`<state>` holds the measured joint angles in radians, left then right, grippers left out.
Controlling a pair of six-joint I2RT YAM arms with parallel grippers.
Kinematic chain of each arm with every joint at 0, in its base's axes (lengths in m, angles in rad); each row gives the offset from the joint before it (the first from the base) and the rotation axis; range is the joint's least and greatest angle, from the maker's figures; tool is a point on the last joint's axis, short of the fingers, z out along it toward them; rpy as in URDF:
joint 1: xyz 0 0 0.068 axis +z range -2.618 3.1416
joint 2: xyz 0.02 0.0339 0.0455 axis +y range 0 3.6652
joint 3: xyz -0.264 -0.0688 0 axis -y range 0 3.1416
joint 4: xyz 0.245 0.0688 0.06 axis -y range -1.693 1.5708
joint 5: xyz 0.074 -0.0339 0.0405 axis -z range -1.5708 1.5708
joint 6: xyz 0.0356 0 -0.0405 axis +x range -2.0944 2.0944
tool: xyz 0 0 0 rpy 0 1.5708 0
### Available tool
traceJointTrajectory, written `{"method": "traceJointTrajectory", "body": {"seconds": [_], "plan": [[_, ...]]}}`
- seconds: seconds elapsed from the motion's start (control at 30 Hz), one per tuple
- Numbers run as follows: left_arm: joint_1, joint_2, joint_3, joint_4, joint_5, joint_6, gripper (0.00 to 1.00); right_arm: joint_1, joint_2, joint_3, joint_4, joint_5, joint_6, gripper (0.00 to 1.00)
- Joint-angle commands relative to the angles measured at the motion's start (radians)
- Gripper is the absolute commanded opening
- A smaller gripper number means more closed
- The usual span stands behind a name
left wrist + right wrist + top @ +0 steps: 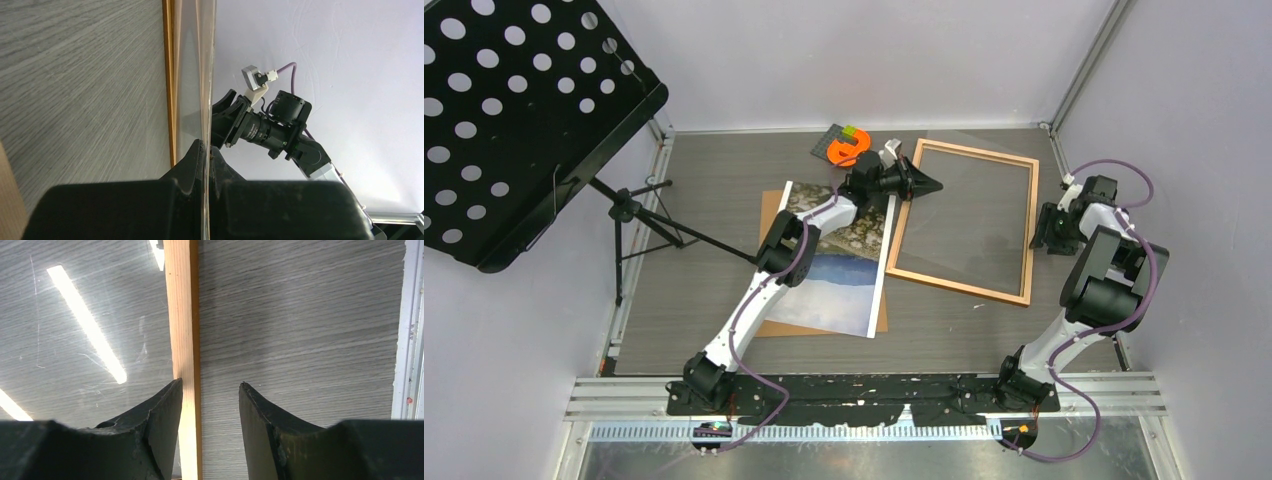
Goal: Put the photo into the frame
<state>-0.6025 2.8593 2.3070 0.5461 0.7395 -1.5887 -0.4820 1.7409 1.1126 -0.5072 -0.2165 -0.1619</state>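
Note:
The photo (849, 270) lies face up left of centre, partly under my left arm. To its right the light wood frame (959, 285) lies flat, with a clear sheet (969, 215) over it. My left gripper (932, 185) is shut on that sheet's left edge near the frame's far left corner. In the left wrist view the sheet (206, 75) runs edge-on between the pressed jaws of the left gripper (206, 150), beside the frame's rail (171, 75). My right gripper (210, 385) is open and straddles the frame's right rail (182, 315), which sits close to the inner finger.
A brown backing board (769, 210) lies under the photo. An orange object (849, 148) sits at the back, left of the frame. A black perforated music stand (514, 110) on a tripod fills the left side. A metal wall rail (410, 340) runs right of the frame.

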Motion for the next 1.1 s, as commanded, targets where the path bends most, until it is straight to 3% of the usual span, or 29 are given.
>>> {"method": "traceJointTrajectory", "body": {"seconds": [0.0, 1.07], "plan": [[-0.009, -0.067, -0.023, 0.081, 0.040, -0.017, 0.00, -0.009, -0.042, 0.030, -0.008, -0.023, 0.006, 0.52], [-0.022, -0.093, -0.096, 0.125, 0.050, -0.036, 0.00, -0.018, -0.033, 0.025, -0.013, -0.049, 0.006, 0.49]]}}
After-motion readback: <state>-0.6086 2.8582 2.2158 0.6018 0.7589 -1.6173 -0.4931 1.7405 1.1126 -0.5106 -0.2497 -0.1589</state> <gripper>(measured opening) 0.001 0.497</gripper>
